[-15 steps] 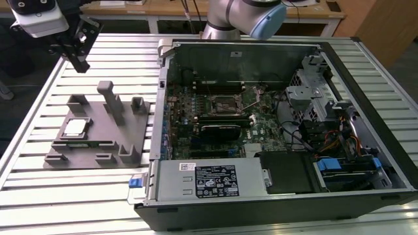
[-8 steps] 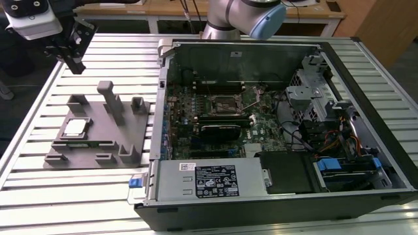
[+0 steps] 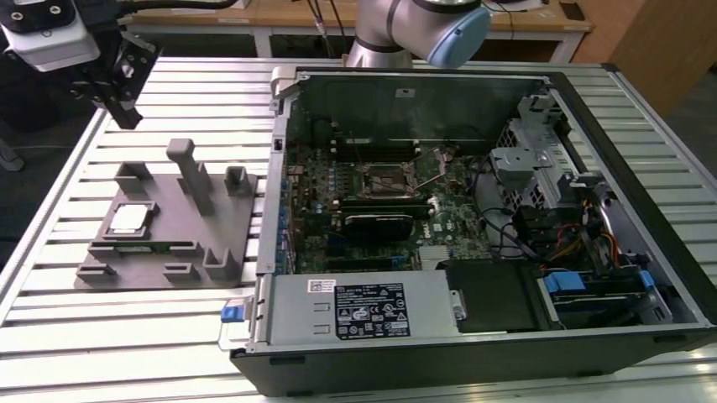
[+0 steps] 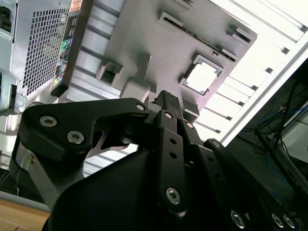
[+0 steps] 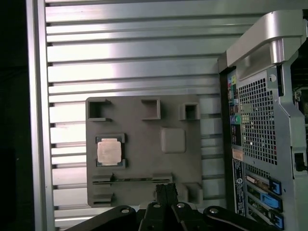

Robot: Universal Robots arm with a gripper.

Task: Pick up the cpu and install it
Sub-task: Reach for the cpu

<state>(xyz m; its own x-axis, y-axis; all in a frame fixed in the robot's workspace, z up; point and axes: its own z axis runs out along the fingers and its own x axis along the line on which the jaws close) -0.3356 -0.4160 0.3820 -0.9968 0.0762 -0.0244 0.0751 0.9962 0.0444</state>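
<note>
The cpu (image 3: 129,220), a small silvery square chip, lies flat in a recess of the grey fixture plate (image 3: 168,252) on the exterior view's left. It also shows in both wrist views, as the cpu (image 4: 202,77) and the cpu (image 5: 109,150). My gripper (image 3: 126,120) hangs well above the table behind the plate, apart from the chip, holding nothing. Its black fingers (image 5: 160,191) are pressed together, so the gripper (image 5: 165,191) is shut; the same joined tips show on the gripper (image 4: 166,98). The silvery socket frame (image 3: 384,179) sits in the middle of the motherboard.
An open computer case (image 3: 471,353) lies on the slatted metal table (image 3: 67,336), right of the fixture plate. Upright grey posts (image 3: 188,172) rise from the plate near the cpu. The case's rear panel (image 5: 255,120) stands beside the plate.
</note>
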